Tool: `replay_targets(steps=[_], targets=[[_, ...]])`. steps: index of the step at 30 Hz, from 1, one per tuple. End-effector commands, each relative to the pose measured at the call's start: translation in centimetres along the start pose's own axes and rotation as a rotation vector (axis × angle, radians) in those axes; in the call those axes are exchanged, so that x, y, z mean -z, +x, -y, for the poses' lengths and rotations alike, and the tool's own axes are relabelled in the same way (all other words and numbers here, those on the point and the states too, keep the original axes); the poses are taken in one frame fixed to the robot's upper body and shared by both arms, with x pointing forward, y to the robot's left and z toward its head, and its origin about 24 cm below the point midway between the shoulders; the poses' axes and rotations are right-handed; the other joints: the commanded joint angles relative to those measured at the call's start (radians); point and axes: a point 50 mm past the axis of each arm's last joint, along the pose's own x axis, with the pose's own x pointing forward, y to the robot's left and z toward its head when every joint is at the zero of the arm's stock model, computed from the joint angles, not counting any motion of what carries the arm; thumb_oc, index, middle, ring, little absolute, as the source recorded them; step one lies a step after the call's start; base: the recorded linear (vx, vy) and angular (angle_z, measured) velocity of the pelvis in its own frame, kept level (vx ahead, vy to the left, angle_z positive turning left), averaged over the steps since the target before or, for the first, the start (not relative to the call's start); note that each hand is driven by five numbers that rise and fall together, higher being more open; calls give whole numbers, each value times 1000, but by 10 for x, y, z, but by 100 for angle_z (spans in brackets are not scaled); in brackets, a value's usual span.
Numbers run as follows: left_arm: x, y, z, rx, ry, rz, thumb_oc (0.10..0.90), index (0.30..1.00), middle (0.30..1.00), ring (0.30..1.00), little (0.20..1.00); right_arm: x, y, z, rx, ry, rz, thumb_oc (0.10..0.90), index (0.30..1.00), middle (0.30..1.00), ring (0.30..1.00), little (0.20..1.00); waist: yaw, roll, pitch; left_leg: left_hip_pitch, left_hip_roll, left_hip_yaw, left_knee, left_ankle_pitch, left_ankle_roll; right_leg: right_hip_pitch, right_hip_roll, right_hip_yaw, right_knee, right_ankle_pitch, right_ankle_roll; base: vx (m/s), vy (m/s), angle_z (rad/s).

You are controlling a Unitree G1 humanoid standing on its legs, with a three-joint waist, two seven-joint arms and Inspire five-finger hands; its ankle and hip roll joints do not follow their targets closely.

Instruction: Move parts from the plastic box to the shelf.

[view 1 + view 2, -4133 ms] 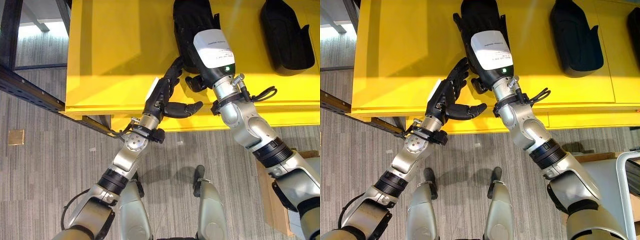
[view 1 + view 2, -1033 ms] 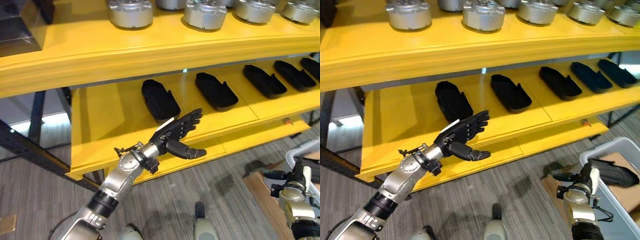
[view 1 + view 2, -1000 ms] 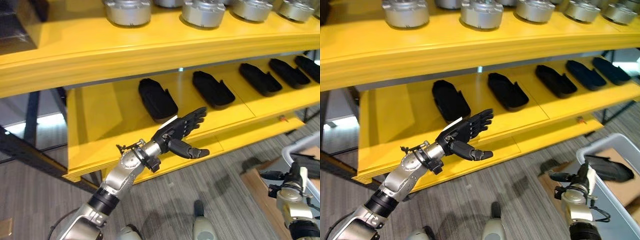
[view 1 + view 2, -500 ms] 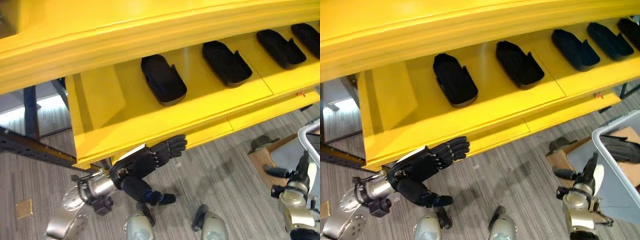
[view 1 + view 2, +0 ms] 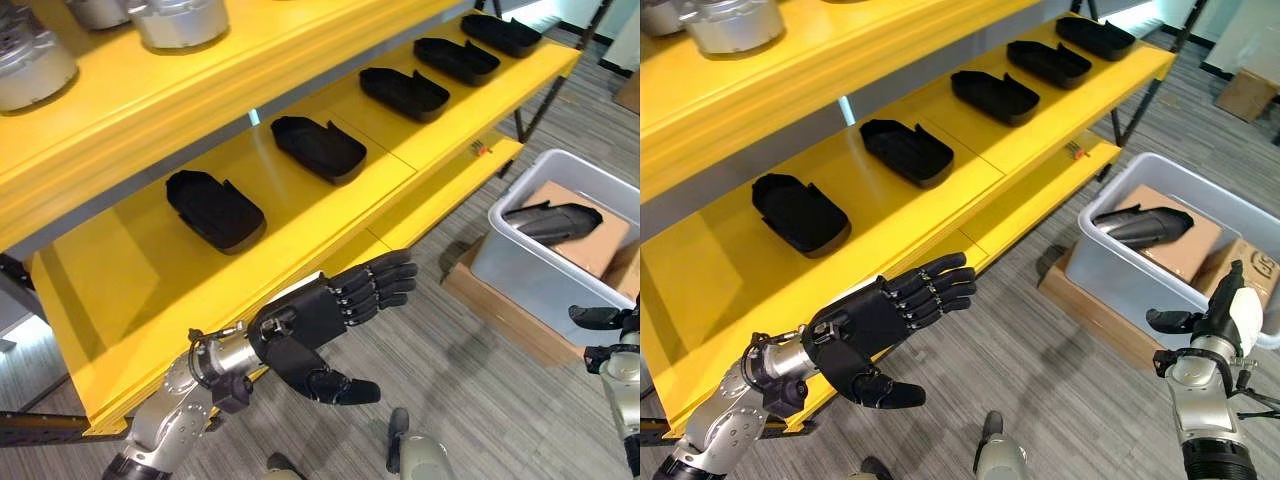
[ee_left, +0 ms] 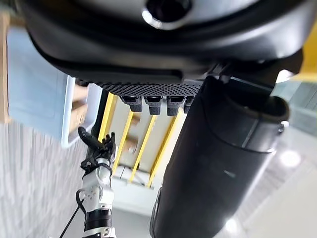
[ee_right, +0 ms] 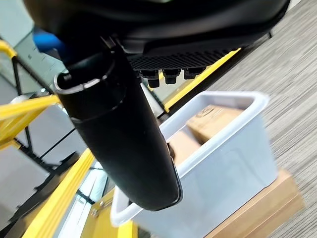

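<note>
— Parts first: where are they?

— Five black moulded plastic shell parts lie in a row on the lower board of the yellow metal shelf point(image 5: 1035, 150), running from 9 o'clock up toward 1 o'clock. The nearest point(image 5: 800, 214) sits at 9 o'clock, the next point(image 5: 907, 151) beside it, then a third point(image 5: 995, 96), a fourth point(image 5: 1048, 62) and the farthest point(image 5: 1095, 37).

— Anything left in the box?

— One more dark curved part point(image 5: 1142, 226) lies inside the pale grey plastic box point(image 5: 1110, 280) at 3 o'clock, resting on a brown cardboard piece point(image 5: 1168, 232). The box stands on a flat brown cardboard sheet point(image 5: 1090, 308) on the grey striped carpet floor point(image 5: 1040, 380).

— And the left hand?

— The left hand point(image 5: 880, 325) hangs at 6 o'clock, in front of the shelf's lower edge, fingers straight and spread wide, thumb standing out below them. It holds nothing and touches nothing.

— The right?

— The right hand point(image 5: 1225, 310) shows at 4 o'clock, just beside the box's near wall, well apart from the part inside. Its own wrist view shows the thumb point(image 7: 119, 134) straight, with the box past it. The fingers look relaxed and wrap nothing.

— What is on the upper board?

— Round silver metal housings, one point(image 5: 180, 20) at 11 o'clock and another point(image 5: 30, 65) at 10 o'clock.
</note>
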Motion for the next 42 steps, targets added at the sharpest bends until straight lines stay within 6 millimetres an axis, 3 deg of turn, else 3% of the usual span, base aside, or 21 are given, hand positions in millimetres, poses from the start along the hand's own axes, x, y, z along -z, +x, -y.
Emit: replay_targets(steps=[1,3,5,6,9,15,20,24,26,27,28,29,30,31,32,33,34,36,39,42], targets=[[-33,19,10,49,79,225,900,1000,1000,1000,1000,-56,16,39,194,-64,273,900,1000,1000,1000,1000,-15,-29,-19,-50,58,-45,-11,97,-26,132,-57,-83,-23,-39,55,38,-112,-39],[-33,21,8,23,77,233,900,1000,1000,1000,1000,-58,13,42,225,-168,327,900,1000,1000,1000,1000,-34,-26,-13,-46,69,-43,-4,106,-34,107,-52,-64,-3,-46,47,38,-77,-40],[-30,22,6,-6,46,244,900,1000,1000,1000,1000,-50,13,41,187,-136,260,900,1000,1000,1000,1000,-46,-23,-6,-42,80,-37,3,121,-45,94,-48,-53,5,-51,39,28,-69,-32],[-30,24,5,-53,-11,285,900,1000,1000,1000,1000,-33,13,36,111,-33,108,900,1000,1000,1000,1000,-58,-20,2,-29,85,-23,2,123,-48,80,-47,-49,6,-48,36,-32,-112,-31],[-36,28,5,-33,-42,352,900,1000,1000,1000,1000,-23,11,37,145,9,98,900,1000,1000,1000,1000,-65,-13,21,-12,74,-26,-20,128,-53,42,-49,-43,15,-35,37,-67,-131,-31],[-34,30,5,-52,54,317,900,1000,1000,1000,1000,-28,4,34,138,42,129,900,1000,1000,1000,1000,-93,-4,39,4,75,-17,-40,132,-61,-12,-48,-36,62,-52,29,-23,-78,-10],[-36,35,4,-40,132,299,900,1000,1000,1000,1000,-34,-7,28,81,88,207,900,1000,1000,1000,1000,-129,9,47,20,83,-15,-58,137,-56,-80,-42,-3,197,-116,7,26,-113,-6],[-39,39,2,-76,136,298,900,1000,1000,1000,1000,-52,-16,17,2,137,303,900,1000,1000,1000,1000,-130,-8,28,29,82,-97,-46,135,-51,-108,-18,36,276,-170,-20,114,-208,-11],[-38,40,-1,-99,123,304,900,1000,1000,1000,1000,-61,-20,9,-38,168,348,900,1000,1000,1000,1000,-116,-17,14,24,78,-174,-22,149,-54,-104,1,57,258,-168,-29,109,-161,-53],[-37,36,-3,-115,126,315,900,1000,1000,1000,1000,-76,-26,-4,-98,168,416,900,1000,1000,1000,1000,-77,-21,1,-22,30,-336,12,149,-24,-98,33,93,204,-131,-43,125,-132,-57],[-37,34,-3,-129,132,316,900,1000,1000,1000,1000,-79,-27,-7,-116,166,430,900,1000,1000,1000,1000,-66,-20,-3,-38,4,-388,24,140,-16,-93,44,109,184,-122,-43,174,-127,-103],[-36,30,-3,-159,145,316,900,1000,1000,1000,1000,-86,-29,-14,-153,168,448,900,1000,1000,1000,1000,-40,-17,-7,-71,-67,-487,51,109,8,-77,63,144,143,-106,-42,169,-75,-162],[-35,27,-3,-176,150,310,900,1000,1000,1000,1000,-89,-30,-19,-178,175,450,900,1000,1000,1000,1000,-20,-15,-9,-98,-116,-535,64,85,29,-62,75,168,106,-89,-40,232,-151,-199],[-33,23,-3,-195,144,290,900,1000,1000,1000,1000,-88,-31,-24,-198,181,434,900,1000,1000,1000,1000,0,-16,-13,-128,-165,-538,90,59,51,-26,85,179,52,-71,-36,182,-151,-154],[-32,22,-3,-197,142,283,900,1000,1000,1000,1000,-87,-32,-24,-200,186,425,900,1000,1000,1000,1000,4,-16,-16,-133,-172,-524,91,54,55,-14,87,174,35,-65,-34,237,-197,-81],[-31,19,-4,-172,123,263,900,1000,1000,1000,1000,-76,-37,-28,-192,218,381,900,1000,1000,1000,1000,9,-14,-23,-148,-190,-439,54,52,55,39,86,131,-31,-37,-17,198,-117,-18],[-31,18,-4,-161,113,259,900,1000,1000,1000,1000,-72,-40,-29,-190,234,362,900,1000,1000,1000,1000,12,-14,-24,-156,-198,-407,22,51,55,61,82,116,-53,-28,-8,187,-86,30],[-30,15,-4,-158,102,254,900,1000,1000,1000,1000,-66,-45,-30,-190,273,332,900,1000,1000,1000,1000,26,-16,-24,-195,-204,-387,-24,83,49,105,86,108,-86,-23,-4,181,2,77],[-26,8,-1,-172,117,235,900,1000,1000,1000,1000,-58,-54,-36,-217,300,315,900,1000,1000,1000,1000,67,-29,-29,-282,-200,-443,-60,146,36,179,108,132,-114,-41,-15,248,60,26],[-24,1,-2,-189,149,216,900,1000,1000,1000,1000,-60,-61,-46,-280,299,332,900,1000,1000,1000,1000,91,-41,-56,-247,-213,-453,-95,106,59,211,116,135,-119,-62,-12,234,151,-59]])
